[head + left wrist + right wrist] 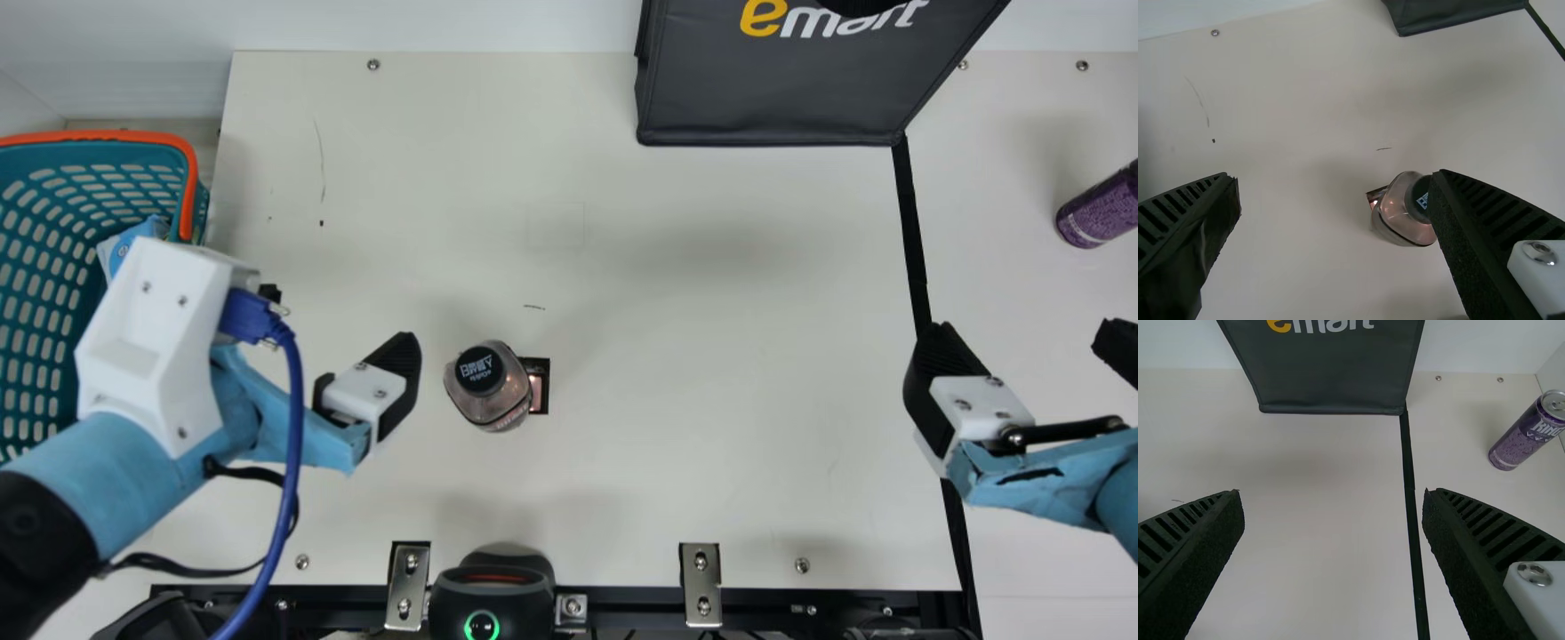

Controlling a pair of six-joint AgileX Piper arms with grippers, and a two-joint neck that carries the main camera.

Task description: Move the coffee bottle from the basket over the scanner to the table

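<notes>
Here, the left end effector (338,316) and right end effector (1024,333) hang released, the coffee bottle (500,396) upright on the table (711,356).

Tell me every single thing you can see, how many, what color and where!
Table: 1, cream, underneath
Coffee bottle: 1, see-through brownish with black cap, standing on the table
Small rectangle: 1, black-edged, beside the bottle
Scanner: 1, black with green ring, near edge
Metal brackets: 2, silver, near edge
Basket: 1, teal with orange handle, far left
Packet: 1, blue and white, in the basket
Bag: 1, dark gray, far edge
Can: 1, purple, right side
Strip: 1, black, between bag and right hand
Cable: 1, blue, on the left arm
Arms: 2, mostly light blue, left and right
Hands: 2, black fingers, both open
</notes>
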